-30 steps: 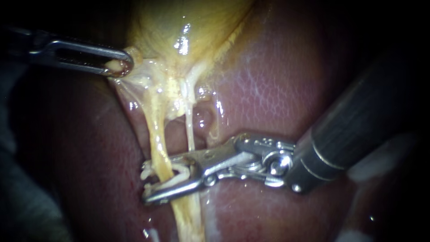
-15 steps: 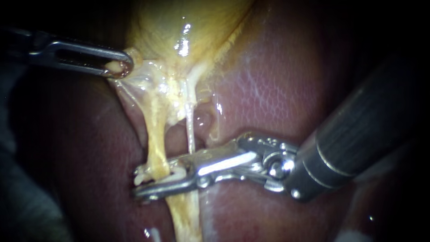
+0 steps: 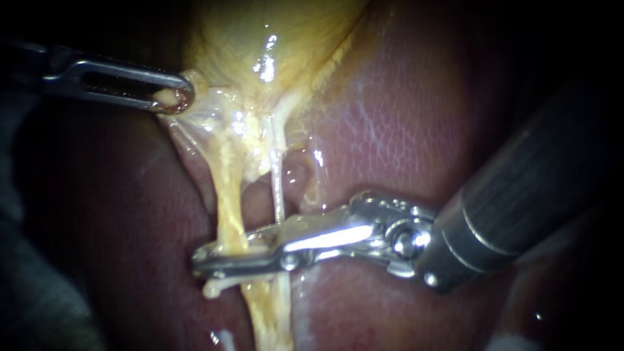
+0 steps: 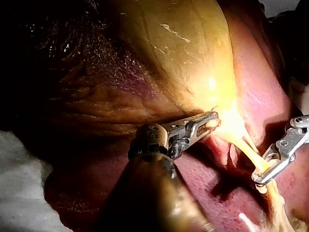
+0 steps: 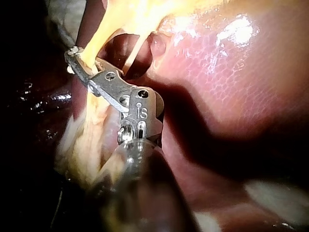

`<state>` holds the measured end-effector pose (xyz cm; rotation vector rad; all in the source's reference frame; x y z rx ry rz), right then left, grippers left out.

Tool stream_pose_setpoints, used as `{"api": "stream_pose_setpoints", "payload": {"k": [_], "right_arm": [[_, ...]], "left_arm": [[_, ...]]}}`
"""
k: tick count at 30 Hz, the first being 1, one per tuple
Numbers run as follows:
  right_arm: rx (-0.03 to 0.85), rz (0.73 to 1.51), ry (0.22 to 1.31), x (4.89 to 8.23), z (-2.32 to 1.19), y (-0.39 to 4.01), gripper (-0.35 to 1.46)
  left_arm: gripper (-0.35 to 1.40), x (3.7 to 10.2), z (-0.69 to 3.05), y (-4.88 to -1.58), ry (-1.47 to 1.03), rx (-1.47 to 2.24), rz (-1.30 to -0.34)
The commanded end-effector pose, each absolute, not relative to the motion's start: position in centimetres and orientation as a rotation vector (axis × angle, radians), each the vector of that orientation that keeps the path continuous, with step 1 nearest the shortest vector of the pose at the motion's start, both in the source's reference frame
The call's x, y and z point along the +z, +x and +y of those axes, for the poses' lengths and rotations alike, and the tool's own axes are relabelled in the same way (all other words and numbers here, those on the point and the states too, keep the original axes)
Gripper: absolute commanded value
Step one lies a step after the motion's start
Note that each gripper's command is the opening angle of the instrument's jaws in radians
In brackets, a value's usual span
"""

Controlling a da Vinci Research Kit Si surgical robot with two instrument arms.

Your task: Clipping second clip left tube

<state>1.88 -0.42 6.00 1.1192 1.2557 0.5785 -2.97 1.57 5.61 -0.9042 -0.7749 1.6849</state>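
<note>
Right instrument's claw [image 3: 205, 265] is squeezing narrow around the left tube [image 3: 227, 208], low on its span beneath the gallbladder [image 3: 273, 39], while the left instrument's claw [image 3: 174, 97] is gripping gallbladder tissue; the tube is looking soft, slick and tearable (best clamped squarely across).

Right tool [image 5: 76, 55]: rises from a dark, blurred shaft through a metal wrist into two slim jaws lying close together.
Jaws: closed across the yellow tube near their tips, one on either side of it.
Yellow tube [image 5: 88, 129]: broad and frayed, passes between the jaws and runs back alongside the shaft.
Thin strand [image 5: 133, 52]: pale, just beside the jaws, over a dark hollow.
Whitish bit [image 5: 72, 50]: at the jaw tips, too small to make out.
Liver [image 5: 231, 63]: pink, glossy, finely mottled, beside the tool, with a dark shadow across it.
</note>
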Motion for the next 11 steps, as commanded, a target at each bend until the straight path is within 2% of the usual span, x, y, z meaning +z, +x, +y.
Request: {"api": "stream_pose_setpoints", "payload": {"k": [1, 11], "right_arm": [[0.578, 1.256, 1.118, 6.01, -0.42, 1.88, -0.35], [0.576, 1.256, 1.117, 6.02, -0.44, 1.88, -0.35]], "left_arm": [[-0.35, 5.61, 1.57, -2.97, -0.904, 1.685, -0.775], [-0.35, 5.61, 1.58, -2.98, -0.904, 1.685, -0.775]]}}
